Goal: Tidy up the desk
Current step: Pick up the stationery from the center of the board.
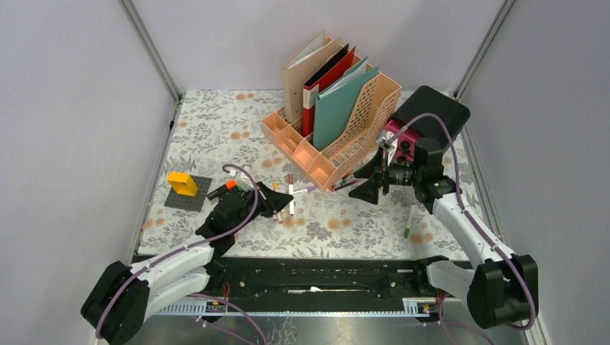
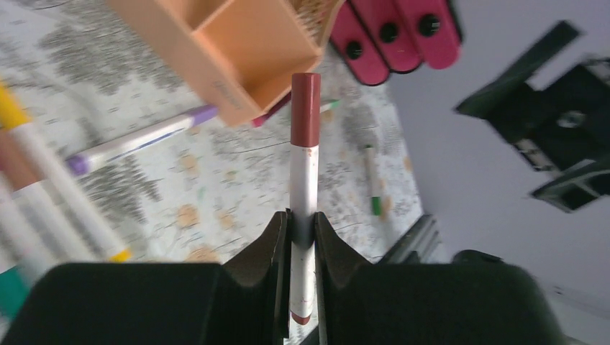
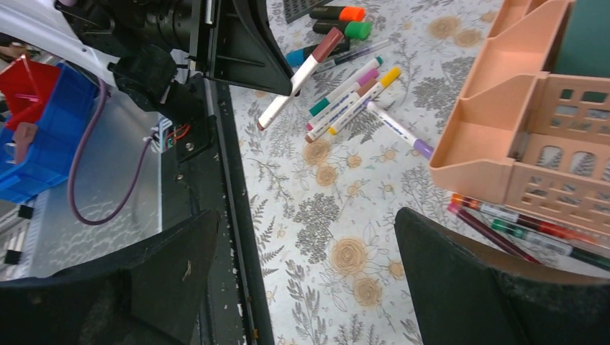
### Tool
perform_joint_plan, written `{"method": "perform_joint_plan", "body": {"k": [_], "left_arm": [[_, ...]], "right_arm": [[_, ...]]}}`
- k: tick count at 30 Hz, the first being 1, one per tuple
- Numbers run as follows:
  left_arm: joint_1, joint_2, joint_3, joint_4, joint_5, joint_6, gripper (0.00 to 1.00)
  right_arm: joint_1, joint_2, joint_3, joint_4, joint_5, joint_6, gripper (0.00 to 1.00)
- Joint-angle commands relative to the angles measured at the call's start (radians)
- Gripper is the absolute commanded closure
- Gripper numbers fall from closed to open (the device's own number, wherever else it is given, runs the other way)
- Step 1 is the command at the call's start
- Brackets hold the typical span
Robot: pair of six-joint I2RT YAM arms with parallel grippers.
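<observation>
The desk [image 1: 216,129] carries a whitish flowered cloth. A peach file rack [image 1: 338,136] with folders stands at the back middle. My left gripper [image 1: 277,201] is shut on a white marker with a brown cap [image 2: 304,165], lifted above the cloth with its cap toward the rack's low front compartment [image 2: 237,50]. Several loose markers [image 3: 345,97] lie below it, a purple-tipped one [image 2: 140,140] among them. My right gripper [image 1: 370,188] hangs open by the rack's near right corner, nothing between its fingers [image 3: 446,273]. A green-tipped marker [image 1: 407,223] lies near the front right.
A yellow block on a grey plate [image 1: 183,185] sits at the left. A black box [image 1: 431,108] and a pink object [image 1: 399,140] stand behind my right arm. More pens [image 3: 518,223] lie against the rack's base. Orange and green highlighters [image 3: 345,21] lie near the left arm.
</observation>
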Motion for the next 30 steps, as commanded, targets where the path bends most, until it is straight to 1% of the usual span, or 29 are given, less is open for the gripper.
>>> {"method": "perform_joint_plan", "body": {"k": [1,9,15,23,27,30], "left_arm": [[-0.061,0.039,0.0,0.298,-0.002,-0.069,1.0],[-0.247,0.196,0.067,0.527,-0.188,-0.034,1.0],[-0.347,0.35,0.151,0.671,-0.284,0.006,1.0],[-0.401,0.525,0.246,0.789,-0.333,0.021,1.0],[-0.409,0.559,0.264,0.809,-0.343,0.02,1.0],[-0.414,0.567,0.264,0.817,-0.349,0.02,1.0]], "right_arm": [[0.044,0.027,-0.029,0.181,-0.025,0.155,0.0],[0.1,0.089,-0.045,0.271,-0.018,0.261,0.0],[0.134,0.134,-0.039,0.286,-0.015,0.293,0.03],[0.182,0.166,-0.03,0.281,-0.004,0.297,0.09],[0.192,0.173,-0.022,0.27,0.002,0.298,0.15],[0.196,0.176,-0.018,0.268,0.008,0.303,0.23]]}}
